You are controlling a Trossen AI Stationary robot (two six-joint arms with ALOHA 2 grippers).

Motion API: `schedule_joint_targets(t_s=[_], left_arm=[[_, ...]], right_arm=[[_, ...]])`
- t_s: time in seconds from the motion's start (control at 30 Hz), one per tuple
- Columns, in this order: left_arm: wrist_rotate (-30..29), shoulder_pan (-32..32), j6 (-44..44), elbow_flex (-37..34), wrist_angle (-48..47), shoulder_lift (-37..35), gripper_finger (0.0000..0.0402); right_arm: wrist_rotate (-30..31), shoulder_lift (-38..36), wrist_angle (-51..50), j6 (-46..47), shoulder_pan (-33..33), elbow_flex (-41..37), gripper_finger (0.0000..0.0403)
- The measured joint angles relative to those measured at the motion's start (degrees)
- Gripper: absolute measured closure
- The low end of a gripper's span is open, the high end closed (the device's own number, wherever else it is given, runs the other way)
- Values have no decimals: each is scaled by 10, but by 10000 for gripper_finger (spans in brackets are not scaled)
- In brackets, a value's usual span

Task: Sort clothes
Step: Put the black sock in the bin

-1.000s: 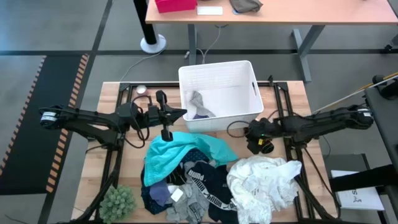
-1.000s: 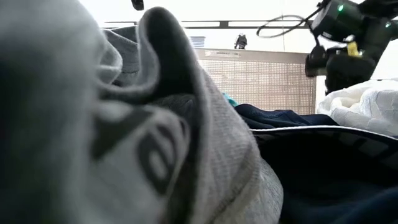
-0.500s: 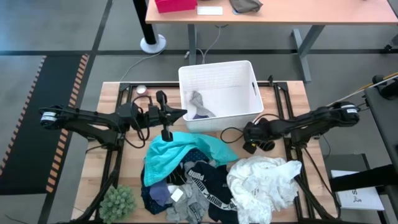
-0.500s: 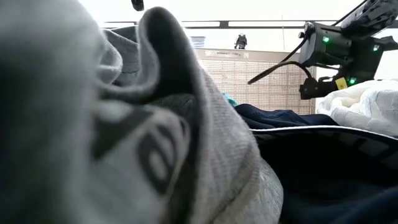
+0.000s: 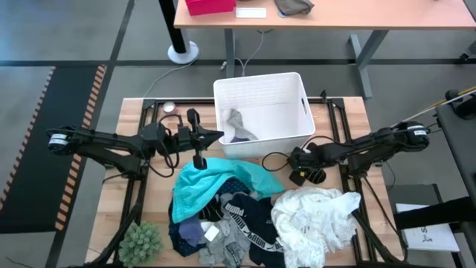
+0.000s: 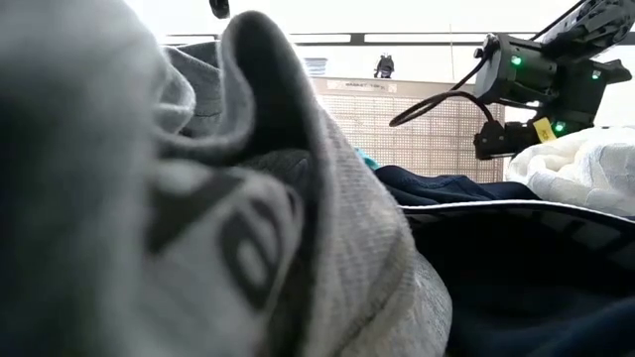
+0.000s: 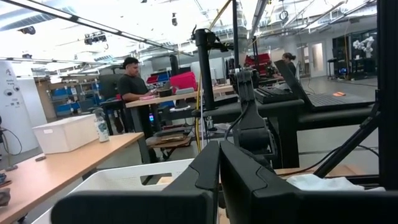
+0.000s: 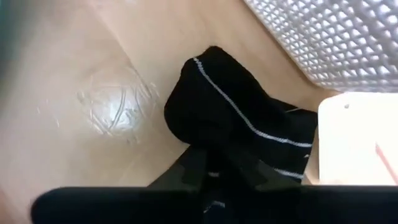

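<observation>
Right gripper (image 5: 297, 168), centre-right, has shifted slightly left since before, now clenched on a black sock (image 8: 239, 127). Left gripper (image 5: 199, 161) unchanged, fingers closed, empty.

A grey garment (image 6: 198, 198) with a darker printed shape fills the left and middle of the low view, bunched right against the camera, one fold rising to a rounded peak. Past its right edge lies a dark navy garment (image 6: 516, 268) with a thin white line along its upper seam. A sliver of teal fabric (image 6: 367, 159) shows between them. Behind stands the white bin (image 6: 427, 129) with its perforated wall. At the far right a white garment (image 6: 585, 169) is heaped, and the right arm's dark wrist with green lights hangs above it.
</observation>
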Motion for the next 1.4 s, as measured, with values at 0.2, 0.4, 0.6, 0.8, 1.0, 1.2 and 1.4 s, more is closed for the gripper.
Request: schedule_joint_targets(t_s=[0.2,0.4,0.6,0.8,1.0,1.2,1.4], left_arm=[[0,0,0,0,-1,0,402],[0,0,0,0,-4,0,402],[0,0,0,0,-7,0,402],[0,0,0,0,-7,0,402],[0,0,0,0,-7,0,402],[0,0,0,0,-7,0,402],[0,0,0,0,-7,0,402]], right_arm=[[-24,-7,-6,-29,30,26,397],[-35,-21,1,-62,56,71,401],[-25,-24,7,-78,86,111,402],[-22,-25,43,-113,120,158,402],[25,-25,52,-153,144,223,403],[70,-25,53,-212,151,305,403],[163,-26,50,-287,147,384,403]])
